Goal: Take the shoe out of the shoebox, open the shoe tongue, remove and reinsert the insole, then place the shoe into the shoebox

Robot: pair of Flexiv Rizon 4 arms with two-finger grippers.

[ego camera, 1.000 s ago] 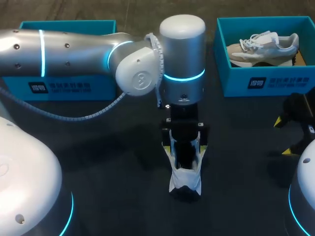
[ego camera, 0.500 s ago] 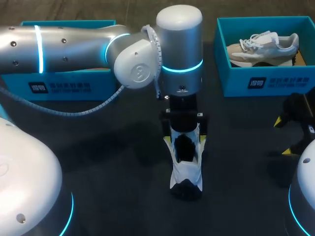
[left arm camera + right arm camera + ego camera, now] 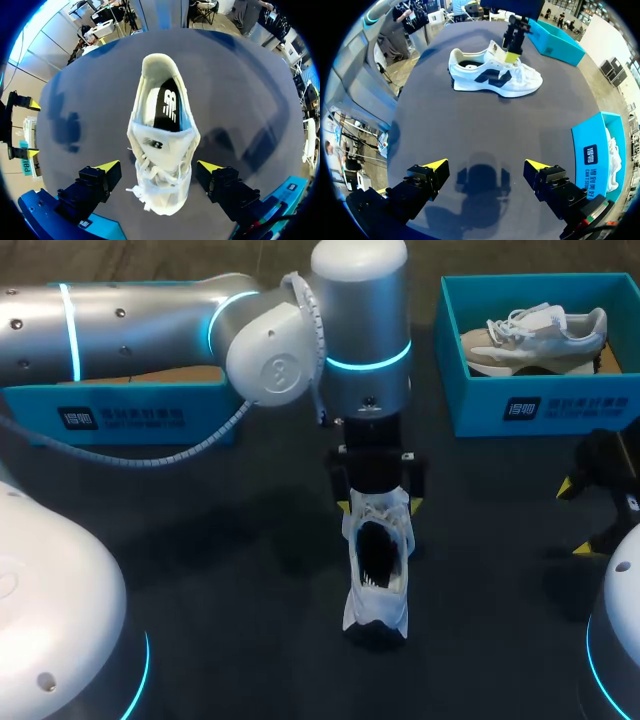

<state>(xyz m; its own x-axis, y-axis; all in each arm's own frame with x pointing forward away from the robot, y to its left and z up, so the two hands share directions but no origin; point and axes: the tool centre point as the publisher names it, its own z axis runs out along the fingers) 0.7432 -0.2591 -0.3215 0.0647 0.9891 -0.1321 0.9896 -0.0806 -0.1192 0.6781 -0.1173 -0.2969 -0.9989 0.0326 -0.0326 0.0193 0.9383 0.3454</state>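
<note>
Working over a dark table (image 3: 200, 540), with a blue shoebox (image 3: 120, 415) standing at the far left behind the left arm and a second blue box (image 3: 540, 405) at the far right holding a beige shoe (image 3: 535, 335). Looking at a white shoe (image 3: 377, 565) standing on its sole in the middle of the table, well apart from both boxes, toe pointing toward the far edge and heel toward the robot. Hovering the left gripper (image 3: 159, 166) just above the laced front of the shoe, fingers spread wide, one yellow tip at each side and neither seeming to touch, holding nothing. Hanging the right gripper (image 3: 486, 164) over bare table at the right, well apart from the shoe, fingers likewise spread wide and gripping nothing. Judging the first step done, the shoe being out of a box and set down on the table. Seeing the tongue (image 3: 157, 145) apparently drawn toward the laces and the mouth of the shoe gaping, so probably counting the tongue step as done or nearly so. Noticing a black insole (image 3: 169, 107) lying flat inside the shoe, and not being able to tell whether waiting to be pulled out or already put back. Leaving, at the least, the carrying of the shoe back into the shoebox, and possibly the whole insole step before that.
</note>
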